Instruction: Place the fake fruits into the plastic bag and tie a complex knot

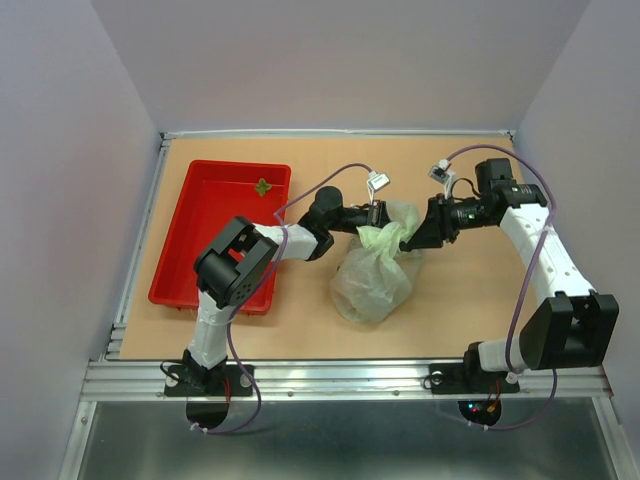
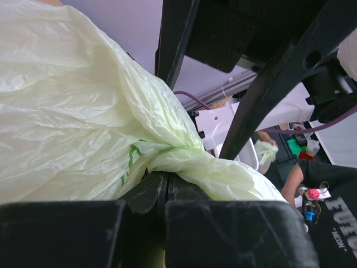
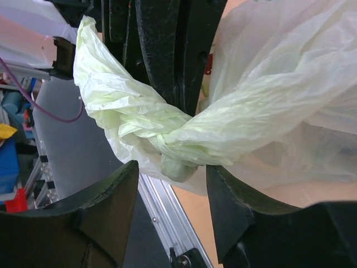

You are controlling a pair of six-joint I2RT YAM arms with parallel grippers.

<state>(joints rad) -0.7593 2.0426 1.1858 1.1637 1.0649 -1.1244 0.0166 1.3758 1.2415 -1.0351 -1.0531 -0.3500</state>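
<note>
The pale-green plastic bag (image 1: 375, 282) stands on the table, its top gathered into a twisted knot (image 1: 385, 238) of handle strips. My left gripper (image 1: 374, 219) is shut on a handle strip (image 2: 212, 176) just left of the knot. My right gripper (image 1: 412, 240) is open, its fingers (image 3: 111, 206) either side of the knot (image 3: 170, 139) and not closed on it. The bag's wall (image 3: 279, 100) fills the right of the right wrist view. One green fruit (image 1: 262, 187) lies in the red tray (image 1: 205, 210). The other fruits are hidden.
The red tray sits at the left of the table beside my left arm. The table's metal front rail (image 1: 340, 378) runs along the near edge. Purple cables (image 1: 345, 172) loop above both wrists.
</note>
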